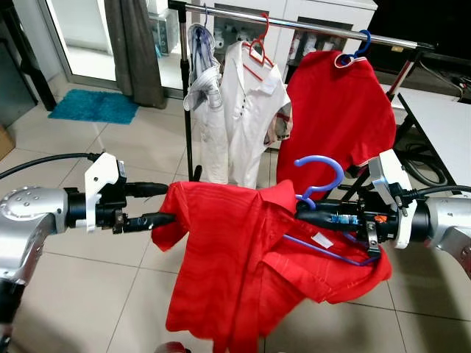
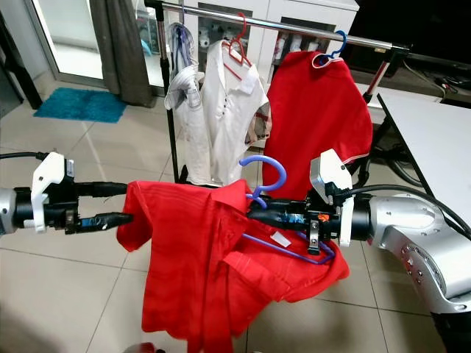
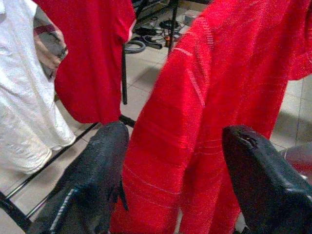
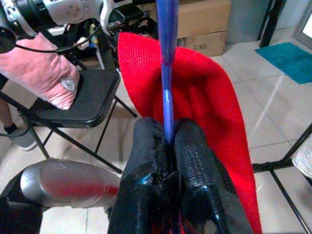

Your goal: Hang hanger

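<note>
A red shirt (image 1: 235,265) on a blue hanger (image 1: 318,184) is held up between both arms, in front of the clothes rack (image 1: 309,28) and below its rail. Right gripper (image 1: 305,211) clamped tight on the hanger's neck just under the hook; in the right wrist view the two fingers (image 4: 195,165) pinch the blue wire. Left gripper (image 1: 163,203) at the shirt's sleeve edge, fingers (image 3: 97,175) spread apart with the red cloth between them. On the rail hang a white shirt (image 1: 246,118) and another red shirt (image 1: 338,110). Tiled floor (image 1: 88,294); blue mat (image 1: 94,106) far back.
</note>
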Controlling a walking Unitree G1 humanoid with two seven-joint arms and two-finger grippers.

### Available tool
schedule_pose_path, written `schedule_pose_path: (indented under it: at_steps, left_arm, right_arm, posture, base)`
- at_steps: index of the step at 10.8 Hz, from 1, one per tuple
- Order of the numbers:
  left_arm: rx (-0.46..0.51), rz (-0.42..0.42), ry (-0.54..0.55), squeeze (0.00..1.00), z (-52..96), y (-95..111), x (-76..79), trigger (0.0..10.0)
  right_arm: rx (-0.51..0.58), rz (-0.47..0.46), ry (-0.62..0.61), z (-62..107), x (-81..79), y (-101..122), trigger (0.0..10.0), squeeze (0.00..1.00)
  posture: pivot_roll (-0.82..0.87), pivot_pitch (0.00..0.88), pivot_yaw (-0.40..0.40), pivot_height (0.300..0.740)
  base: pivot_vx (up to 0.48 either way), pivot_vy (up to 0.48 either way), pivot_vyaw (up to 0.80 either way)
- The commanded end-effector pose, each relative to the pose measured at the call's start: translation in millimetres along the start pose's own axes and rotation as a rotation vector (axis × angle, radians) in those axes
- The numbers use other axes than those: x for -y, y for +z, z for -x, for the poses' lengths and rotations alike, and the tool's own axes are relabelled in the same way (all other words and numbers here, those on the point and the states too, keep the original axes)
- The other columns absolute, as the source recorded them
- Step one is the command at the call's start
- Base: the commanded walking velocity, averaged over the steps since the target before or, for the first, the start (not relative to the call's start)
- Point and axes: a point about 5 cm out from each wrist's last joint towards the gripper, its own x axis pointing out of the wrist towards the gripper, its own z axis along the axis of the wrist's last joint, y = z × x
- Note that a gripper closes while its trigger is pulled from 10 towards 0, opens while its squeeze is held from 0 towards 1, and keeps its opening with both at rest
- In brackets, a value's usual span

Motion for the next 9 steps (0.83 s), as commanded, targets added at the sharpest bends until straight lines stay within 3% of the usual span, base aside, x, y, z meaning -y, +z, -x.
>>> schedule_pose_path:
  at_steps: [1,3,9]
  left_arm:
    - [-0.009,-0.016,-0.011,0.0,-2.0,2,-0.9,0.0]
    - [-0.007,-0.041,0.037,0.0,-2.7,0,-9.4,0.0]
    - [-0.016,-0.015,-0.049,0.0,-15.2,-6,-8.8,0.0]
  right_arm:
    - [0.028,0.046,0.002,3.0,0.8,10,10.0,0.0]
    - [0.034,0.046,0.027,2.3,-2.4,11,10.0,0.0]
    - [0.04,0.047,0.049,-2.6,-3.3,11,10.0,0.0]
  posture:
    - [0.06,0.01,-0.065,0.74]
    - [0.06,0.003,-0.067,0.74]
    - [0.06,0.0,-0.062,0.74]
  base:
    - [0.0,0.0,0.0]
    - [0.0,0.0,0.0]
    - [0.0,0.0,0.0]
